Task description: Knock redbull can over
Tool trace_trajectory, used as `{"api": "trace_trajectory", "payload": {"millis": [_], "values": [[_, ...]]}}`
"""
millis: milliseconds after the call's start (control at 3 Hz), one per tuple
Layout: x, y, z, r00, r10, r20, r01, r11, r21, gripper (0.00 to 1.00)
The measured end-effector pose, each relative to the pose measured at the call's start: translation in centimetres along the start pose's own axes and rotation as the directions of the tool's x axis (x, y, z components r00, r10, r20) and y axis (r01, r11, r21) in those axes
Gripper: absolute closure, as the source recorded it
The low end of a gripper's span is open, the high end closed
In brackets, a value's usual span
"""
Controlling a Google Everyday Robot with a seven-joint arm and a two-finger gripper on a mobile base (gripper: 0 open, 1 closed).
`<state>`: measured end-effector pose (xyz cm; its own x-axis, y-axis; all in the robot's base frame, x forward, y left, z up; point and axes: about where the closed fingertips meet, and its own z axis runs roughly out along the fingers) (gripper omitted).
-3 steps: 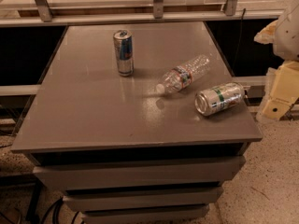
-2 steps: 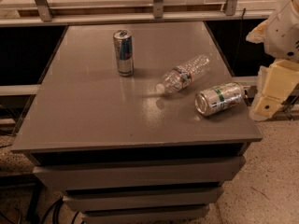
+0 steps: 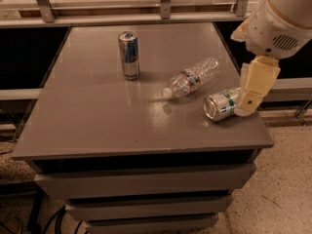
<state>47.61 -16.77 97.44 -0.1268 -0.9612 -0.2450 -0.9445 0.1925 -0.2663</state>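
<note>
The redbull can stands upright at the back left of the grey table top; it is slim, blue and silver, with a silver top. My gripper hangs from the white arm at the table's right edge. It is just right of a lying silver-and-green can and far to the right of the redbull can. It holds nothing that I can see.
A clear plastic bottle lies on its side mid-table, between the redbull can and the silver-and-green can. A metal rail runs along the far edge. Drawers sit below the table top.
The arm has moved left and inward over the table's right edge, so the gripper is now beside the silver-and-green can. The cans and the bottle have not moved.
</note>
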Motion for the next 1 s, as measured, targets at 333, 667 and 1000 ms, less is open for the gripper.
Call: {"api": "trace_trajectory", "payload": {"millis": [333, 667, 1000], "values": [[-2.0, -1.4, 0.9, 1.000, 0.007, 0.012, -0.008, 0.9997, 0.025, 0.00], [-4.0, -3.2, 1.7, 0.999, 0.038, 0.017, -0.039, 0.9982, 0.045, 0.00], [-6.2, -4.8, 2.8, 0.997, 0.075, 0.028, -0.076, 0.9962, 0.041, 0.00]]}}
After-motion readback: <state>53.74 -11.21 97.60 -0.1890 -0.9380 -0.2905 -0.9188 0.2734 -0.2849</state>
